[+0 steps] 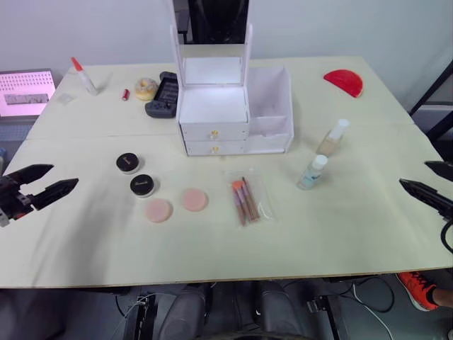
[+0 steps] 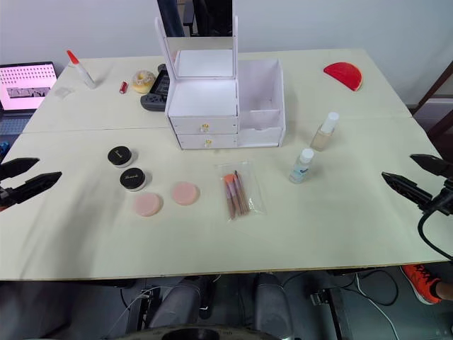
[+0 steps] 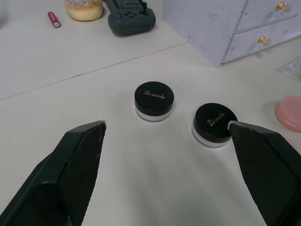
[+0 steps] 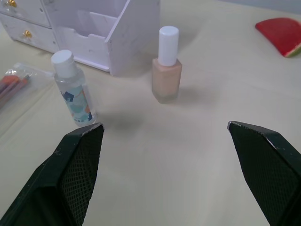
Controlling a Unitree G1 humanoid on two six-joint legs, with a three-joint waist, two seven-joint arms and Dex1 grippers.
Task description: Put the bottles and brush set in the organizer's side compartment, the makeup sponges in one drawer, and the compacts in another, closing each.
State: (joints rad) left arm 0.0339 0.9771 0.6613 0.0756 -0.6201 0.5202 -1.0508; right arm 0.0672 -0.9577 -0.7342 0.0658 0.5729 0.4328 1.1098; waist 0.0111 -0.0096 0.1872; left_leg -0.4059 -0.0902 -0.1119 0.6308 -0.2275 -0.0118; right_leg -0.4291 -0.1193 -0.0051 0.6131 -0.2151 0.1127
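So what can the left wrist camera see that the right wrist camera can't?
The left wrist view has the two black compacts, a grey game controller, a yellow ring-shaped roll, a small red tube and a pink sponge.

The right wrist view has the beige bottle, the clear blue bottle, the brush set and a red watermelon-slice shape.

Both show the white organizer with its gold-knobbed drawers, and a pair of open black fingers.
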